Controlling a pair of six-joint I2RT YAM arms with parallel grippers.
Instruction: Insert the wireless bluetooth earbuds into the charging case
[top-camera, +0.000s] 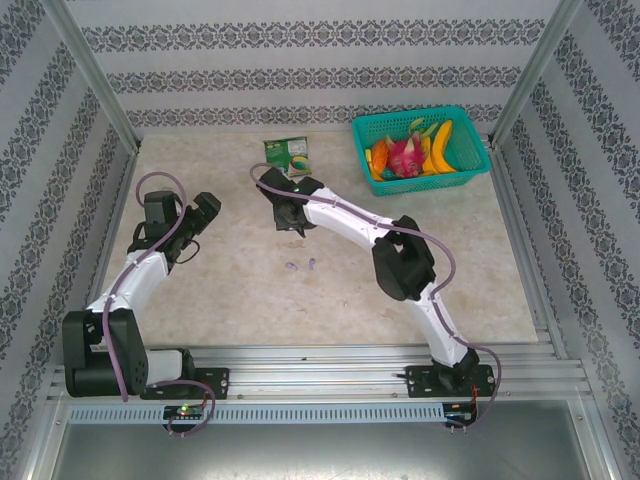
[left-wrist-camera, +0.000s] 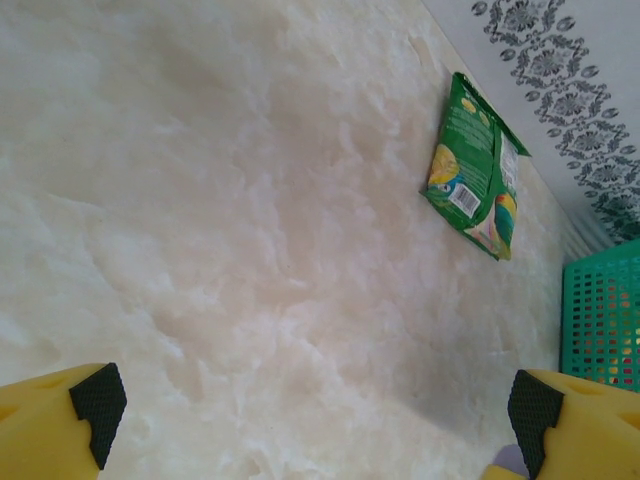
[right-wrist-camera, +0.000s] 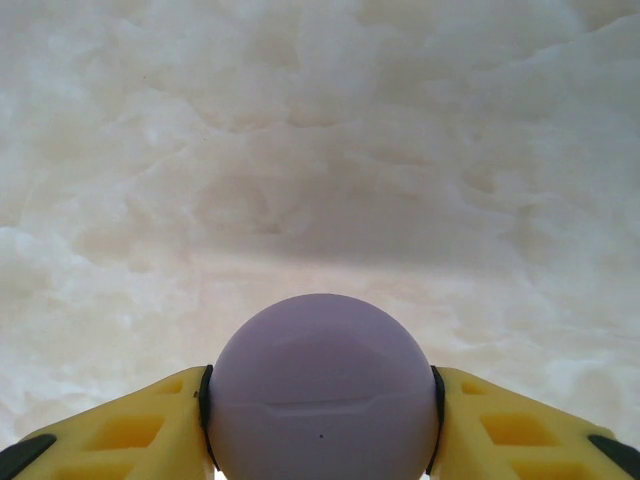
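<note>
In the top view, my right gripper (top-camera: 285, 215) sits mid-table with the 2 lavender earbuds (top-camera: 291, 266) lying loose just behind it, toward the bases, and my left gripper (top-camera: 205, 212) is well off to their left. On the left wrist camera, my left gripper (left-wrist-camera: 315, 420) is spread wide over the bare table (left-wrist-camera: 200, 200), with a green packet (left-wrist-camera: 475, 180) ahead and to its right. On the right wrist camera, my right gripper (right-wrist-camera: 322, 400) pinches the round lavender charging case (right-wrist-camera: 322, 370) between its 2 yellow fingers (right-wrist-camera: 130, 435).

We are seeing a pale marbled bench (top-camera: 220, 290) carrying a green snack packet (top-camera: 287, 153), a teal basket (top-camera: 425, 184) and two lavender earbuds (top-camera: 292, 266).
</note>
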